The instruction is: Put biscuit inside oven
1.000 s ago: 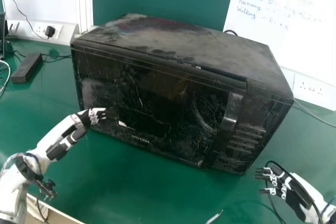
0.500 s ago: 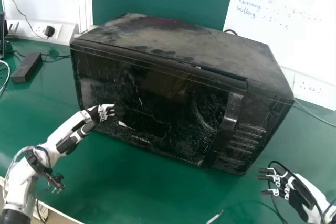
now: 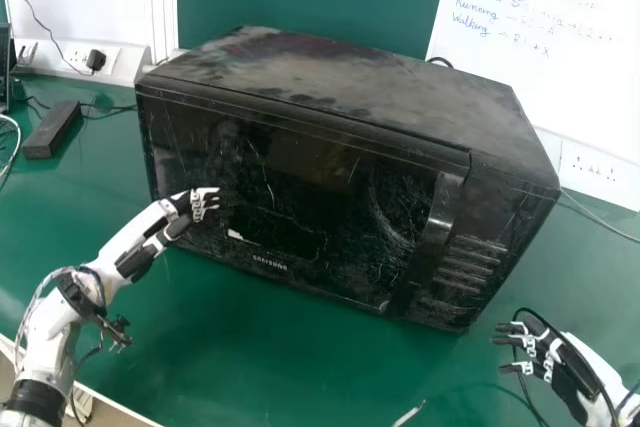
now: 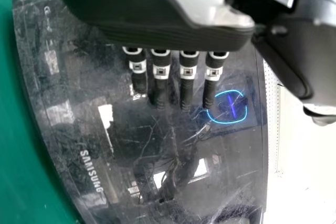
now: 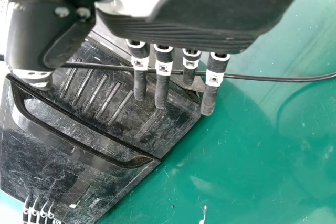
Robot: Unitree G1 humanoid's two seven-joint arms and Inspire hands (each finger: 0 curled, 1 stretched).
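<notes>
Green tabletop bears one oven, its single door closed. Of two hands, both straight-fingered, the left hand is by the door's left part, perhaps touching; the right hand is near right. Opening seems in hand; next, the right hand should hook the handle.

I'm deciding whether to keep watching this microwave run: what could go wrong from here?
Two risks stand out. The left robot hand has its fingers up close to the closed door, well away from the handle; pushing there would probably nudge or scrape the microwave rather than open it. A black cable runs right by the fingers of the right robot hand, so reaching for the handle might snag it.
</notes>
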